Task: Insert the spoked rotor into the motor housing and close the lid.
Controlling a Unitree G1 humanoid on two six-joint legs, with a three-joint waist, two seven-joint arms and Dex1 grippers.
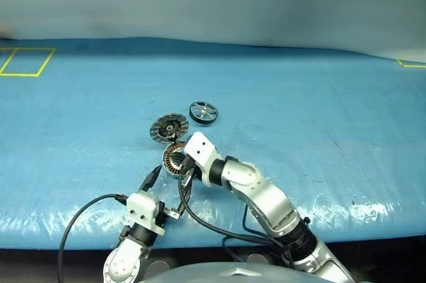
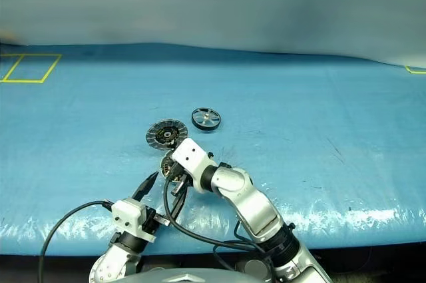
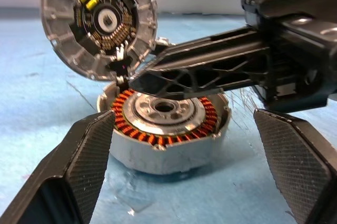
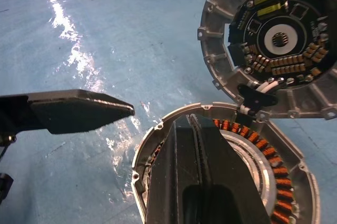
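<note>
Motor housing (image 3: 167,129) open, lid (image 3: 100,21) tilted up — spoked rotor (image 1: 203,112) seemingly flat, apart.

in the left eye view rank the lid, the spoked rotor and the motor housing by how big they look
1. The lid looks largest, open and showing its whole face.
2. The spoked rotor looks a bit smaller, though it lies farther away.
3. The motor housing shows least, partly covered by the right gripper, so its rank is unsure.

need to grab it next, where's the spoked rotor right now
The spoked rotor lies flat on the blue table in the head views, just beyond and right of the open lid, apart from both grippers.
</note>
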